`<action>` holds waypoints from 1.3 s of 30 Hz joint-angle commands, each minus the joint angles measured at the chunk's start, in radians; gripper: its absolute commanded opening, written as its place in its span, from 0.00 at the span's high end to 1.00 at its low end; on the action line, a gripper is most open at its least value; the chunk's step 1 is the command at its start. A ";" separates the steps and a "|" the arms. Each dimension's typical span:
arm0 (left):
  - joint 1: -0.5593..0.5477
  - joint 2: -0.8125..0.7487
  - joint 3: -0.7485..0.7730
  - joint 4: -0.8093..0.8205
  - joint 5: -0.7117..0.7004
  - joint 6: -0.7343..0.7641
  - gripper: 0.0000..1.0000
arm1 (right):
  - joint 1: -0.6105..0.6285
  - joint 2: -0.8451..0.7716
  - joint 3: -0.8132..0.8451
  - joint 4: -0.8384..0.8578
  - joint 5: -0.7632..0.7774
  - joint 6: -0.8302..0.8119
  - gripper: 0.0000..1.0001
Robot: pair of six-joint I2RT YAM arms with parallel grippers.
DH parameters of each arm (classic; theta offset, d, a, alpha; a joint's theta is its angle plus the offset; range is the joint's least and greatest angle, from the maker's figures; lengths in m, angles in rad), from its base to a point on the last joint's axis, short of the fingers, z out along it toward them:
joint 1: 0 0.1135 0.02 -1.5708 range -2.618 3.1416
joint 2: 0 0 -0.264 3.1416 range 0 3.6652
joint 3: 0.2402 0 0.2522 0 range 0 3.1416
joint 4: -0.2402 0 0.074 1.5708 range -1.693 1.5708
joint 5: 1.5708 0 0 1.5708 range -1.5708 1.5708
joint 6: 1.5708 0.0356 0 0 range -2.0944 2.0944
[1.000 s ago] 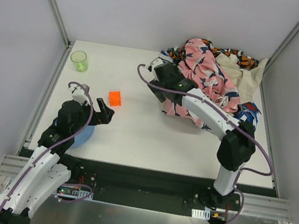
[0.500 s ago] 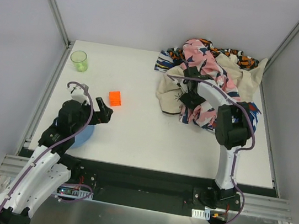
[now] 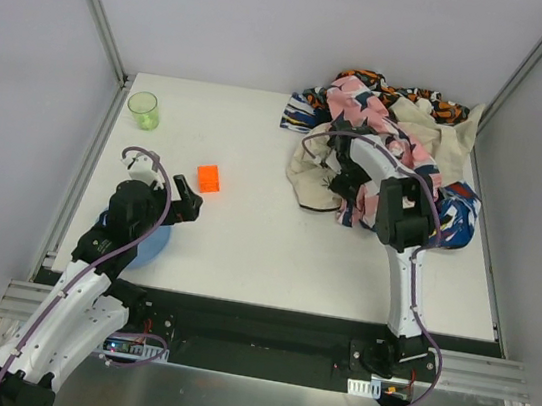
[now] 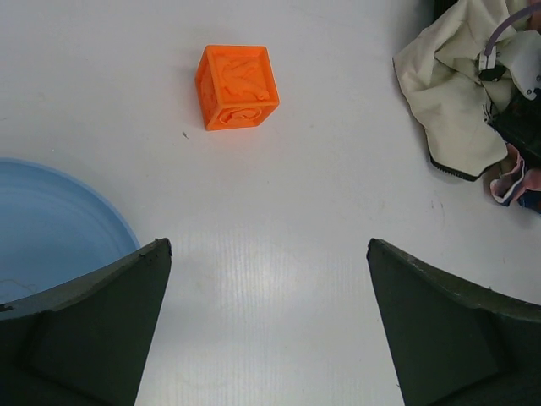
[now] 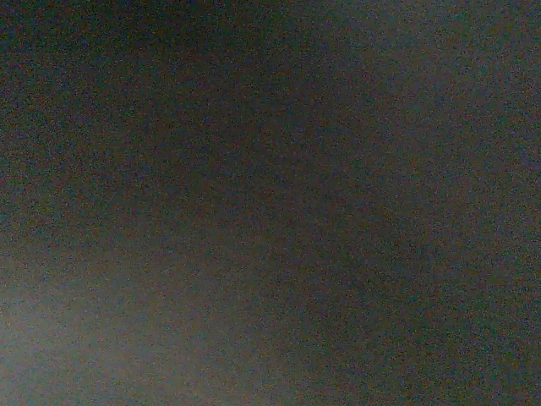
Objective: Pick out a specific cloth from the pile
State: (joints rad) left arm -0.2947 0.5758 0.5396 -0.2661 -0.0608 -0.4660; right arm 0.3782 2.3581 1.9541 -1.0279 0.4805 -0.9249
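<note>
Right pincer [image 3: 343, 181] buried in the pile [image 3: 416, 143], upper right, grip hidden; risks dragging out the pink-navy cloth [image 3: 363, 107] instead; left pincer [image 4: 266, 254] spread

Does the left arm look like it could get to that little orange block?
Probably yes. The orange block sits alone on the bare table, just ahead of the left arm, whose jaws stand open facing it. Nothing lies between them.
</note>
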 commanded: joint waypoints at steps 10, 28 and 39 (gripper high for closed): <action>-0.001 -0.024 -0.016 0.030 -0.054 0.012 0.01 | -0.047 -0.069 -0.136 0.208 0.027 0.027 0.99; -0.001 -0.086 -0.030 0.001 -0.074 -0.002 0.01 | 0.490 -0.793 -0.594 0.405 0.118 0.393 0.99; -0.001 -0.076 -0.027 -0.002 -0.076 -0.008 0.01 | 0.182 -0.875 -0.402 0.878 0.224 0.205 0.99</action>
State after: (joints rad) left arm -0.2947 0.4950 0.5121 -0.2752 -0.1169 -0.4667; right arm 0.7284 1.5375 1.4513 -0.4946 0.6468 -0.6666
